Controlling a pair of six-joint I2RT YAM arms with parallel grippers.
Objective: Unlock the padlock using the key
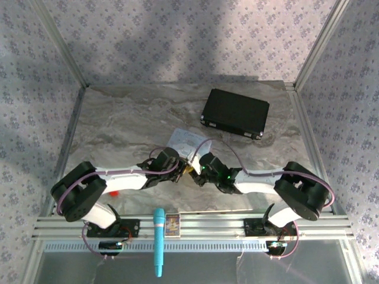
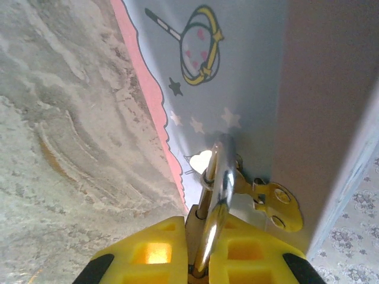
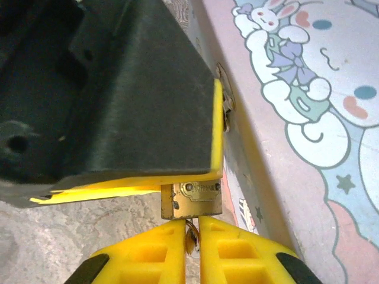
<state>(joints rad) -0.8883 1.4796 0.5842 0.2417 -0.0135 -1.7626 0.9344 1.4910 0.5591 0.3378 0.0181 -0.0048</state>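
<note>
- Right jaws: nearly closed. The yellow pads [image 3: 160, 254] pinch a small dark metal piece at the tips, the key [image 3: 191, 238].
- The key points up at the underside of the padlock [image 3: 190, 200]. I can't tell how far in it sits.
- The padlock's brass body sits right on the right fingertips, touching them. Some stamped text shows on the face but is too small to read.
- Left jaws: clamped on the padlock from the opposite side. In the right wrist view a black finger with a yellow pad edge [image 3: 217, 130] lies over the top of the brass body.
- In the left wrist view, the silver shackle [image 2: 216, 195] rises out from between the left pads [image 2: 254, 251], squeezed between them.
- The shackle runs up against the gold hasp [image 2: 275, 207] on the side wall of the tin [image 1: 185, 141]. I can't tell if it is threaded through.
- The tin is pale lavender with cartoon print, just on the far side of the jaws and touching the lock hardware.
- Both sets of jaws meet tip to tip mid-table [image 1: 118, 118], a little toward the near edge. The padlock is there, between them.
- A black case [image 1: 235, 112] lies toward the far right corner, well apart from the tin.
- A small red block [image 1: 113, 193] sits by the left arm, toward the near left corner.
- A teal handle-shaped item [image 1: 159, 239] lies across the near-edge rail, with a small card [image 1: 172, 223] just beside it.
</note>
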